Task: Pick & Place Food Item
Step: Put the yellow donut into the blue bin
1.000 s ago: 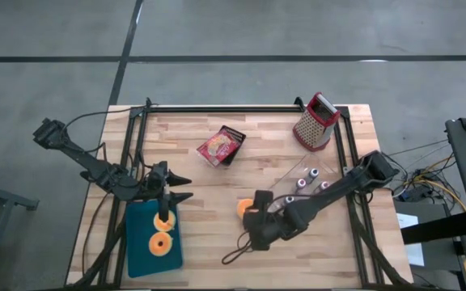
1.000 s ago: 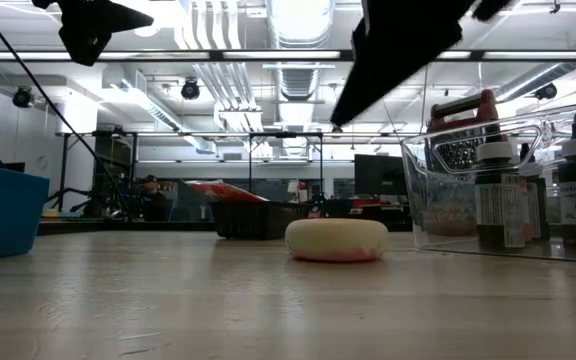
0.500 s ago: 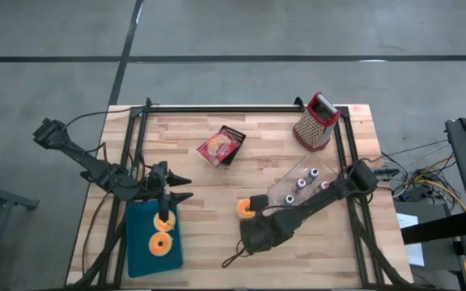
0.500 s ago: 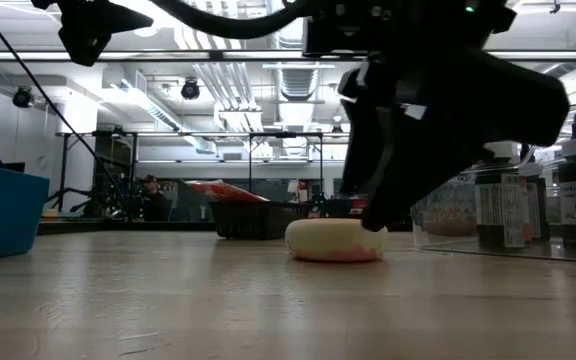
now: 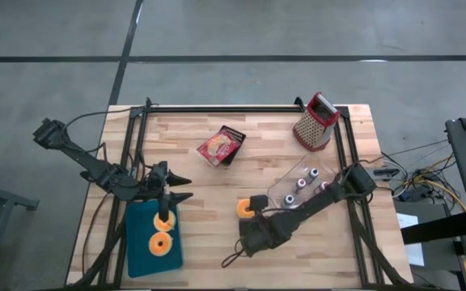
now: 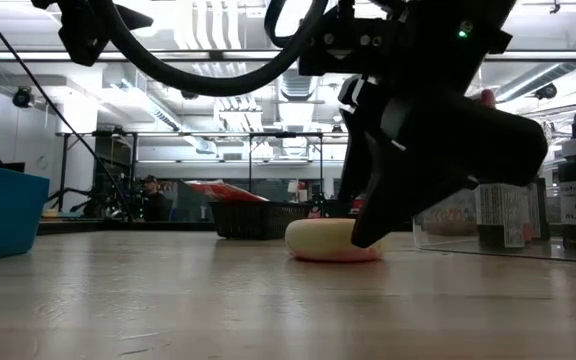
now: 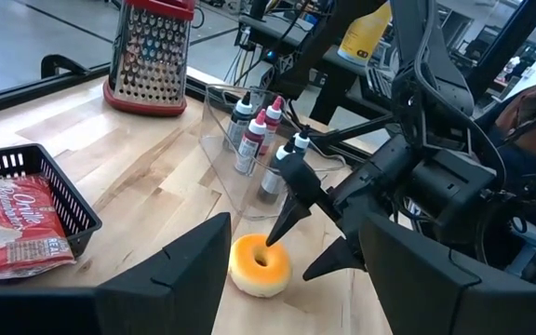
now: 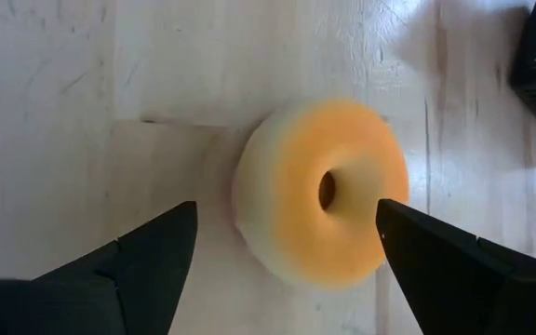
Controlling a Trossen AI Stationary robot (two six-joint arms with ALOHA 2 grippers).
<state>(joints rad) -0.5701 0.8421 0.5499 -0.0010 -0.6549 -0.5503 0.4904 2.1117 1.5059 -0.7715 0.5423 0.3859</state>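
An orange-topped donut (image 5: 245, 208) lies flat on the wooden table near its middle; it also shows in the right wrist view (image 8: 319, 205) and the low view (image 6: 326, 240). My right gripper (image 8: 287, 209) is open and low over it, one finger on each side; in the left wrist view (image 7: 291, 251) one fingertip stands at the donut's far edge. I cannot tell whether it touches. My left gripper (image 5: 186, 188) is open and empty, held above the far end of a blue tray (image 5: 140, 250) that holds two more donuts (image 5: 162, 233).
A clear bin of bottles (image 5: 306, 184) stands just beyond the right arm. A red grater (image 5: 315, 123) is at the far right. A black basket with a snack packet (image 5: 221, 145) is far of centre. A dark cable loop (image 5: 233, 257) lies near the front.
My right gripper has come down from well above the table to the donut and shifted a little toward the table's left and near edges. Its fingers now stand about the donut. The donut has stayed in place.
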